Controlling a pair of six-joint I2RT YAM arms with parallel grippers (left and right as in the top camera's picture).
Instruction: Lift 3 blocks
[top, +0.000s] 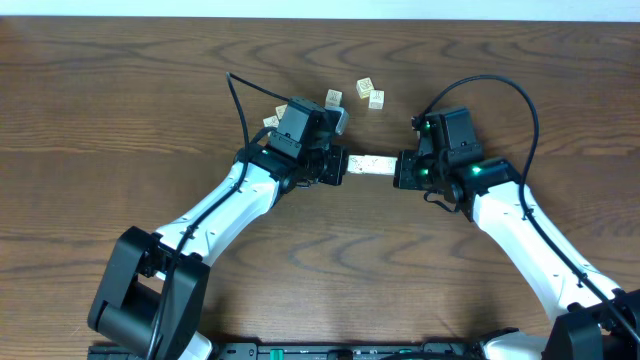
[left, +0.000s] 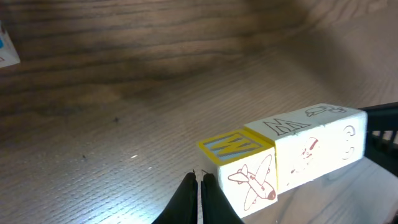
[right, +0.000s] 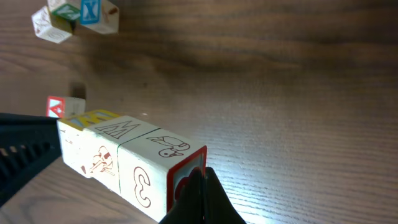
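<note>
The left tool (left: 198, 190) is shut completely, with nothing between its fingers. Its joined tips are pressed against the end face of the W block (left: 239, 163). The right tool (right: 199, 186) is shut and empty in the same way, and is set against the red-framed end of the far block (right: 158, 171).

No block is gripped in the usual manner. The three blocks (top: 372, 163) are lined up end to end and squeezed between the two tools, so all three are held at once by pressure alone. Shut tips are presumably used because they make a stiff, narrow pusher that can be centred on a face.

The row is found between the tools, over the middle of the bench (top: 120, 90). It lies roughly level, with neighbouring faces flush. In the wrist views it seems to be carried clear of the wood, though the gap beneath cannot be made out with certainty.

Further out, loose cubes (top: 365, 88) lie behind the row, among them a cube with a red face (right: 56, 106) and one with a blue face (right: 91, 11). They are well apart from the row and untouched.

The lift is judged to be under way. The middle block is held only by friction from its neighbours, so equal inward pressure and an equal rise are called for on both sides. If one tool is off centre, the row may buckle and be dropped.
</note>
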